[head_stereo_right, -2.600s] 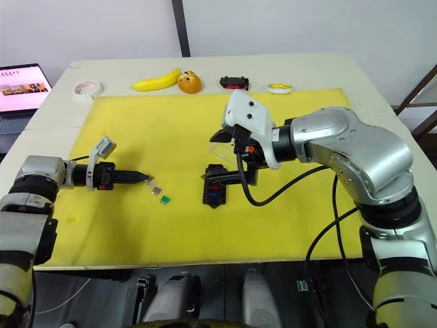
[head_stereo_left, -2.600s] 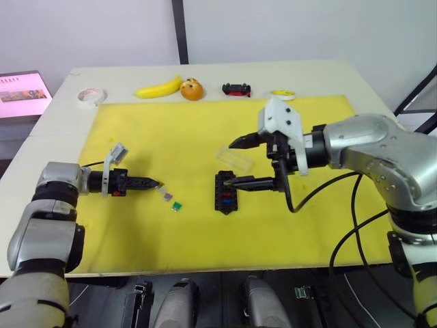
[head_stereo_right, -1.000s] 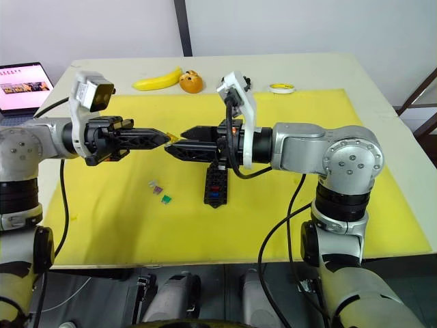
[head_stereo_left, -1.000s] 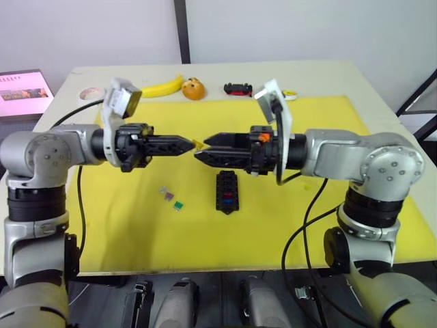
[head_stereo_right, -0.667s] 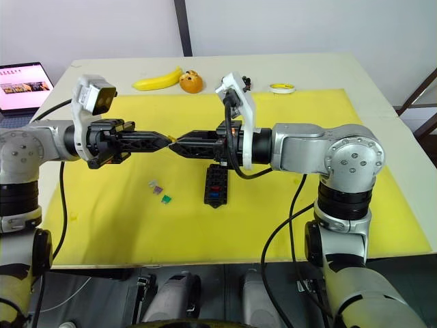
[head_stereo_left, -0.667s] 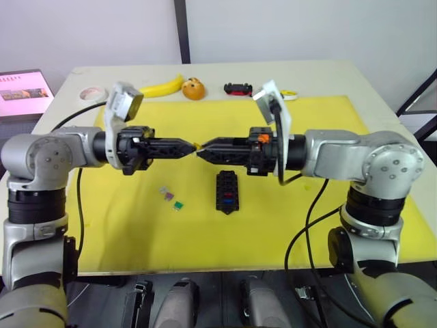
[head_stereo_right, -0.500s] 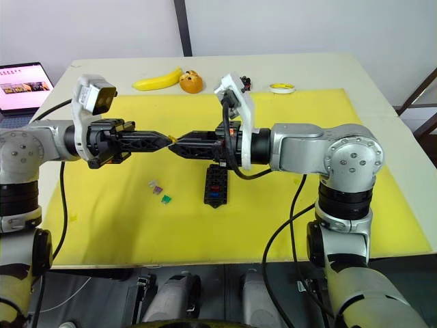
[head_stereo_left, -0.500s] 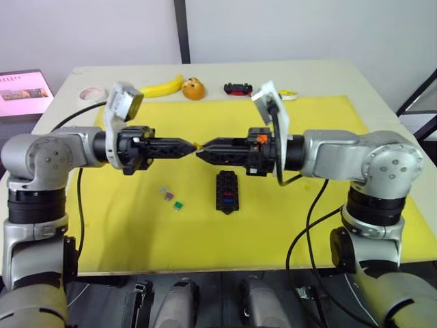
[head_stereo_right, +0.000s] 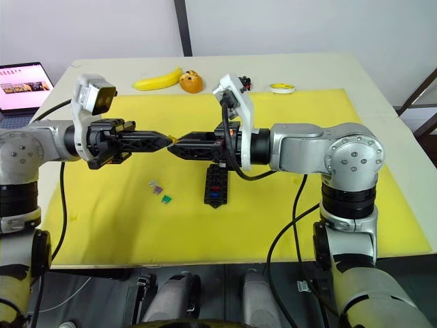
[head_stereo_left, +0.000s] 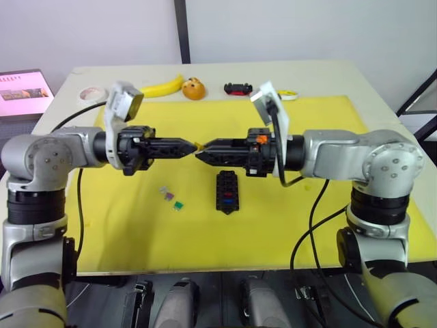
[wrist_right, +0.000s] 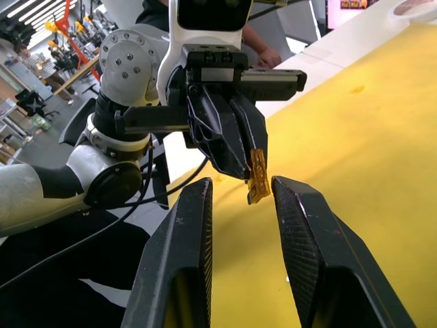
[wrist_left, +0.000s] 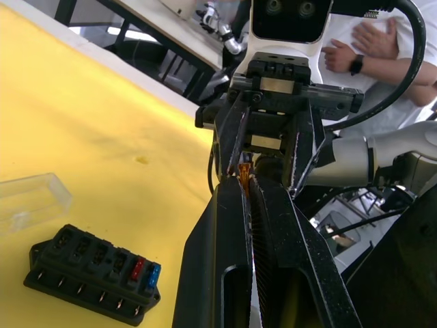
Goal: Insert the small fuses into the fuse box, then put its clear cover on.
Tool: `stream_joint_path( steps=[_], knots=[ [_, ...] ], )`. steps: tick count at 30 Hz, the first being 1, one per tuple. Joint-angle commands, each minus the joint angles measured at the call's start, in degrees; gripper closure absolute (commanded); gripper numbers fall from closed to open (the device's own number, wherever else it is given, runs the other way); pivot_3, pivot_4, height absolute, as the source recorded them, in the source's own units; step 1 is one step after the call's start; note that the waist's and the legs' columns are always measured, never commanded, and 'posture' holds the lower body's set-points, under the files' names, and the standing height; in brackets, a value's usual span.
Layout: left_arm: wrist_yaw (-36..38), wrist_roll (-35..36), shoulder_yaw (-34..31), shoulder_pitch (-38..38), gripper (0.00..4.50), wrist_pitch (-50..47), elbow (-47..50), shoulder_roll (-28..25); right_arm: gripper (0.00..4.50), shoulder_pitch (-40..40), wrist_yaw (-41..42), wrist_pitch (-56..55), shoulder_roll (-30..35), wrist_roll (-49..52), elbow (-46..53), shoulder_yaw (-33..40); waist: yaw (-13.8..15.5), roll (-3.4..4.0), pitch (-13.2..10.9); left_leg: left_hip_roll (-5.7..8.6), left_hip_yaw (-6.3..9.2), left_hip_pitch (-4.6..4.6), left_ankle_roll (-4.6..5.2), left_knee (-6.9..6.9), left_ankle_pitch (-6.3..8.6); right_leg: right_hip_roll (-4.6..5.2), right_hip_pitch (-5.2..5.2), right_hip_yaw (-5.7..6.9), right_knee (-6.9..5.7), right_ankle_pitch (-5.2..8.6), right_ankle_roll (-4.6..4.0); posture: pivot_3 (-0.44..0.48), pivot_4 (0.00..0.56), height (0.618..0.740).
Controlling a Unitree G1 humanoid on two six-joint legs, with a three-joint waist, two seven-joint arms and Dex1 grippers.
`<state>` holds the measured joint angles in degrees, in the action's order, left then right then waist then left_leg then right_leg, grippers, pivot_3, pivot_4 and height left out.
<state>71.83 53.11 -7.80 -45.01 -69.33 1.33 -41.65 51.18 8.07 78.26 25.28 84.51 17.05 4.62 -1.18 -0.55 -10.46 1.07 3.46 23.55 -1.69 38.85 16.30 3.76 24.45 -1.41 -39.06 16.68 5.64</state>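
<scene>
Tip to tip above mid-mat: left gripper (head_stereo_right: pixel 168 139) clamped on an orange fuse (wrist_right: pixel 258 175), right gripper (wrist_right: pixel 240 188) parted around it, fuse box (head_stereo_left: pixel 226 192) below toward the yellow mat's (head_stereo_left: pixel 307 225) near edge, clear cover (wrist_left: pixel 31 199) just beside it, loose fuses (head_stereo_left: pixel 171 199) left, bare mat elsewhere.

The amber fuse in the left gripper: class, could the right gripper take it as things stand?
Probably yes. The left gripper pinches the amber fuse by one end, and the right gripper is open around the exposed end, nothing between.
</scene>
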Motion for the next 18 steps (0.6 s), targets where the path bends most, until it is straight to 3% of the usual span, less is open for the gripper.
stream_joint_path(
  steps=[1,4,5,18],
  knots=[
    [-0.2,1.1,-0.5,-0.1,4.50,1.0,1.6,-0.9,3.05,1.0,0.0,-1.8,0.7,1.6,0.5,-0.3,0.0,0.00,0.0,0.00,0.00,0.00,0.00,0.00,0.00,0.00,0.00,0.00,0.00,0.00,0.00,0.000,0.150,0.740],
    [-0.3,1.1,-0.3,-0.2,4.50,1.1,1.6,-0.9,3.86,1.0,0.1,-2.4,1.1,1.7,0.5,-0.7,0.0,0.00,0.0,0.00,0.00,0.00,0.00,0.00,0.00,0.00,0.00,0.00,0.01,0.00,0.00,0.000,0.150,0.740],
    [-0.3,1.2,-0.3,-0.1,4.50,1.1,1.6,-1.0,4.45,1.0,0.1,-2.6,1.3,1.8,0.5,-0.9,0.0,0.00,0.0,0.00,0.00,0.00,0.00,0.00,0.00,0.00,0.00,0.00,0.01,0.00,0.00,0.000,0.150,0.740],
    [0.9,-0.5,1.4,1.3,4.50,4.0,3.0,-2.8,4.45,1.2,0.9,-3.4,3.7,1.3,1.2,-2.4,0.0,0.00,0.0,-0.01,0.00,0.00,0.00,-0.03,0.00,0.00,0.00,-0.01,0.04,0.00,0.00,0.000,0.150,0.740]
  ],
)
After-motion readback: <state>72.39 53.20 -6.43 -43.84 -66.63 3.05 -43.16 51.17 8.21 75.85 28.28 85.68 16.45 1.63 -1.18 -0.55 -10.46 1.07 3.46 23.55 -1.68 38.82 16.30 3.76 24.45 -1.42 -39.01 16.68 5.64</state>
